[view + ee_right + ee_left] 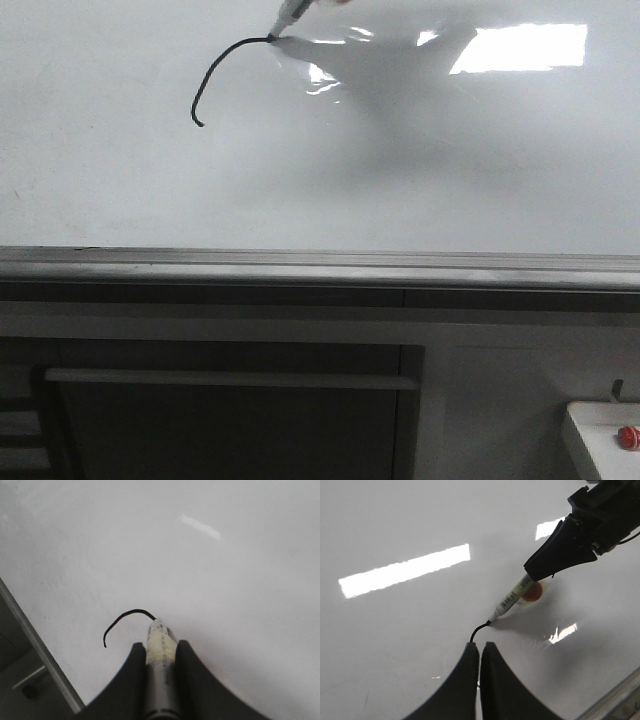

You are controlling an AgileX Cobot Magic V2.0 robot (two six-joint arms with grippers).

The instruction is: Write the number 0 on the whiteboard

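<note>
The whiteboard (pixel 420 170) fills the upper half of the front view, with a grey ledge (pixel 320 265) along its bottom edge. On it the number 0 (pixel 213 78) shows only as an open black arc with a hook at its lower end; it also shows in the left wrist view (pixel 478 631) and the right wrist view (pixel 124 618). My right gripper (pixel 160 647) is shut on a white marker (pixel 160 639), whose tip touches the board at the arc's upper end (pixel 272 39). My left gripper (pixel 480 647) is shut and empty, held back from the board. The marker (pixel 511 599) and the right gripper (pixel 555 560) show there too.
A small white tray (pixel 590 445) with a red knob (pixel 628 436) stands at the lower right, below the board. A dark cabinet front with a bar handle (pixel 230 379) lies under the ledge. Ceiling lights reflect on the board (pixel 520 48).
</note>
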